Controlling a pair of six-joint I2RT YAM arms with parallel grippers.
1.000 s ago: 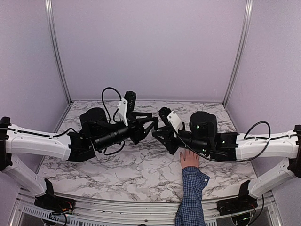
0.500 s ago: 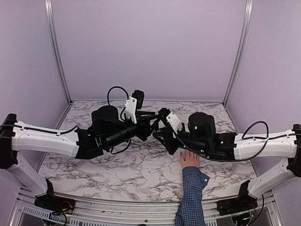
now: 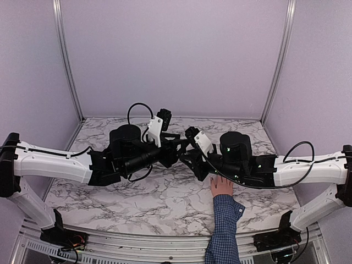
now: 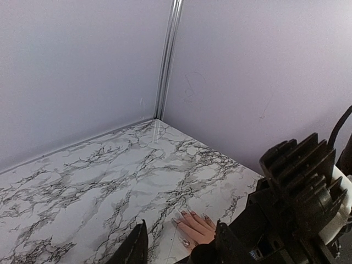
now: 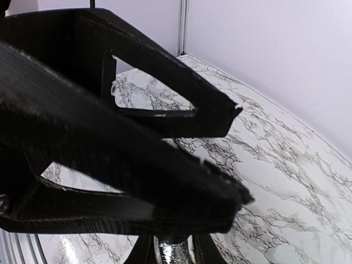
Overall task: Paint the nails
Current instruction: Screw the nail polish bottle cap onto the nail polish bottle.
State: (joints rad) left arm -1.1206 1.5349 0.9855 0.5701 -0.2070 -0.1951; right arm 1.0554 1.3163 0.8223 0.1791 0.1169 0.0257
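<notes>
A pale hand (image 3: 221,186) in a blue checked sleeve (image 3: 224,231) lies flat on the marble table, fingers pointing away. Its nails (image 4: 182,212) look long and dark-tipped in the left wrist view. My right gripper (image 3: 190,152) hovers above and left of the hand, shut on a small grey bottle (image 5: 176,257) standing between its fingers (image 5: 141,254). My left gripper (image 3: 180,144) meets it tip to tip. The left gripper's black fingers (image 5: 137,165) cover the bottle's top, so the cap is hidden in the top view. In its own view the left gripper (image 4: 180,231) stands apart, the bottle's round black cap seen between the jaws.
The marble table (image 3: 143,192) is enclosed by lilac walls with aluminium corner posts (image 3: 65,60). The right arm's black wrist body (image 4: 300,187) sits close beside my left gripper. Both arms cross the middle of the table above the hand.
My left arm has moved slightly rightward, its gripper still meeting the right gripper and the bottle. The right arm and the hand have stayed put.
</notes>
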